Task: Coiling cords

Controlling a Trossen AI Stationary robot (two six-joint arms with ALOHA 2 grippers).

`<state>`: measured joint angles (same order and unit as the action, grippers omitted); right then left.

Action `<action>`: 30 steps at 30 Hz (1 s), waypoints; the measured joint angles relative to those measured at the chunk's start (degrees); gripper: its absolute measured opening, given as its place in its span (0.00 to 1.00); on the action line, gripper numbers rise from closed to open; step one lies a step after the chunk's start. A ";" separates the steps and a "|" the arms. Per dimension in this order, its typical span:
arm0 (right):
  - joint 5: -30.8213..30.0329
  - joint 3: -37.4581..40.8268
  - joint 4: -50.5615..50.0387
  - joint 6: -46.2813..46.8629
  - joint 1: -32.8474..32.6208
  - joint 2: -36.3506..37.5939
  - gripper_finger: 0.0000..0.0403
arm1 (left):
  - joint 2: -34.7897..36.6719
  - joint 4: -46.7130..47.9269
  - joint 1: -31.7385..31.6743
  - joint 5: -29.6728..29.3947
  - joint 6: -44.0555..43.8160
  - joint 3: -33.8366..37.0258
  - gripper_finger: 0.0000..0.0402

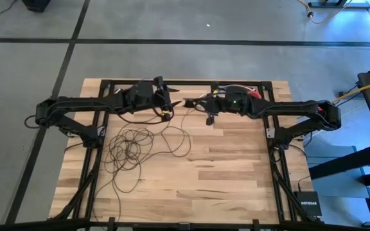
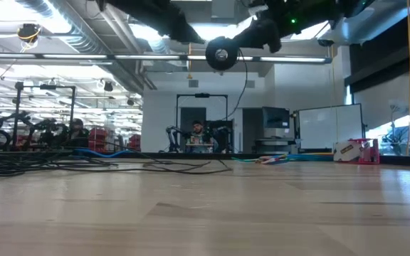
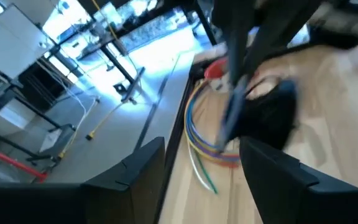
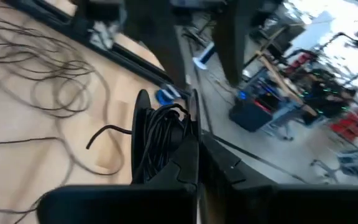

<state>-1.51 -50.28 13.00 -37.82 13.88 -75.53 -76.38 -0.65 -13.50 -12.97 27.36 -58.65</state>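
cords: loose tangle of loops on the table's left half; one strand runs up toward the grippers at the far edge
left gripper: held above the far edge, pointing right; fingers apart, empty
right gripper: pointing left, tip to tip with the left one; jaws clamped on the thin rim of a black spool wound with cord

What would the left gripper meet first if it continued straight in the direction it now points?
Probably the right gripper, shut on the rim of the spool of cord. The open left gripper points straight at it across a small gap; depth is unclear.
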 joint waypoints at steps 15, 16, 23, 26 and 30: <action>-0.36 0.00 -2.75 0.43 -0.01 -0.53 0.02 | -0.56 -3.30 2.40 4.62 -2.69 0.02 0.51; -0.28 0.00 -2.81 0.45 -0.01 -0.86 0.02 | -0.83 -3.77 2.43 6.55 -2.67 0.02 0.51; 1.05 0.00 -0.78 -0.01 0.01 -3.27 0.02 | -4.01 -6.08 2.17 9.38 -2.50 0.02 0.51; 1.12 0.00 0.11 -0.09 0.01 -3.34 0.02 | -4.98 -6.05 1.90 9.40 -1.47 0.02 0.51; 1.16 -0.02 0.46 -0.16 -0.03 -3.34 0.02 | -6.10 -5.91 1.66 9.42 0.29 -0.03 0.51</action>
<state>-0.35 -50.30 13.46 -37.98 13.85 -78.87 -82.48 -6.56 -11.84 -3.55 27.65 -58.67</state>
